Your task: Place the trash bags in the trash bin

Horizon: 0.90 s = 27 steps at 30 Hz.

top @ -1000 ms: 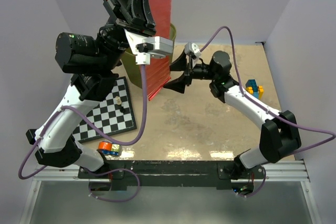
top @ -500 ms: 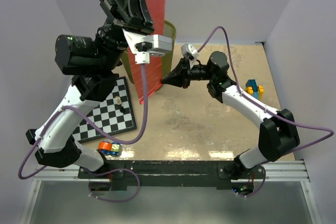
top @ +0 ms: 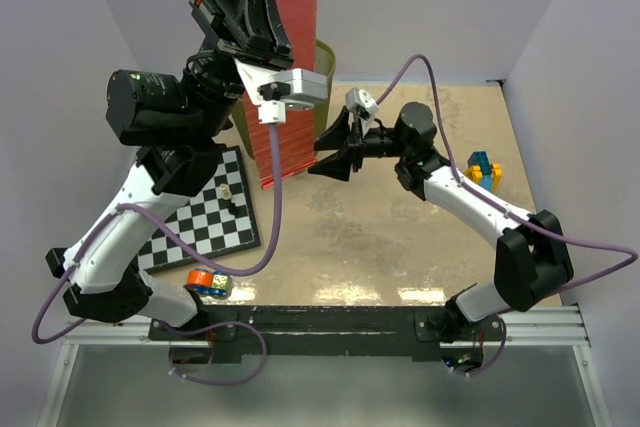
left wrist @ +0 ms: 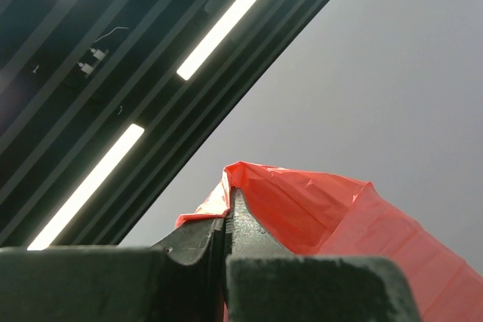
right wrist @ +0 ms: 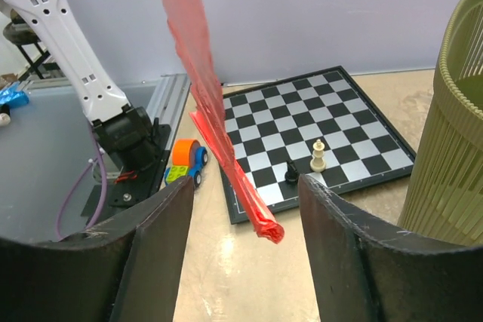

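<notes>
A glossy beige tabletop (top: 400, 237) lies between pale walls. Above my raised left pincer (left wrist: 226, 215) run dark ceiling beams with strip lights. That left pincer is pressed together on the top edge of the trash bag (top: 297, 17), with the red film crumpled around its tips. From there the bag drops as a long pleated sheet, its lower end hanging free.

The trash bin (top: 326, 59) stands on the table behind the sheet, well below my left pincer. From above, the sheet covers part of it.

My right pincer (top: 329, 151) is held out level with its jaws spread, just beside the lower part of the bag and pointing at it. From that wrist, the bag's bottom tip dangles ahead of the gap, clear of both fingers. The bin's olive mesh wall rises just off my right-hand finger.

Beyond the bag lies a chessboard (right wrist: 317, 122) carrying a white piece (right wrist: 319, 156) and a black piece (right wrist: 291, 173). An orange-and-blue toy car (right wrist: 185, 162) sits near its corner. Back along my right forearm, behind the pincer, sit yellow and blue blocks (top: 483, 169).
</notes>
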### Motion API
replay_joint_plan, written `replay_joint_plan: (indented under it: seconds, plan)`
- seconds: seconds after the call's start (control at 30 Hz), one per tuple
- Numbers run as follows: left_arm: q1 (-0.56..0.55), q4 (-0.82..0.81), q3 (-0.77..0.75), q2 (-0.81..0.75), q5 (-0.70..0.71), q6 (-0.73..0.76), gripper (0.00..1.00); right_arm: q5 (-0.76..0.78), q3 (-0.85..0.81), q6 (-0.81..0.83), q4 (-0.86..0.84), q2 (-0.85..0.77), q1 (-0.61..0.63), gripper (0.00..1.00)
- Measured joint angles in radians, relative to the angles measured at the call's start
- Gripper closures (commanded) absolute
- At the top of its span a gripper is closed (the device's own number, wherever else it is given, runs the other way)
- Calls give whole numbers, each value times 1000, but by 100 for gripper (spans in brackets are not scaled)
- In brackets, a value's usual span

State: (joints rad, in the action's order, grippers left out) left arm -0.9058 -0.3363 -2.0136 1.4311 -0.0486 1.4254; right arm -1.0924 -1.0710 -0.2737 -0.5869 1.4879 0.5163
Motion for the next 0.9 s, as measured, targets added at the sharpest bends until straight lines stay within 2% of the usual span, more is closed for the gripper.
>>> replay_joint_plan:
  seconds: [0.3,0.57,0.7,0.9]
  plan:
    - [0,-24,6,-12,-30,1,100,-1,-12,1,-6,1,9,39]
    - [0,-52,9,-12,-35,11,100,-15,-25,-19,-33,21,40,52]
    - [0,-74,10,-11,-36,19,100,-27,-30,-26,-36,32,45,65]
    - [0,-98,13,-9,-35,35,100,-42,-30,-34,-46,33,47,100]
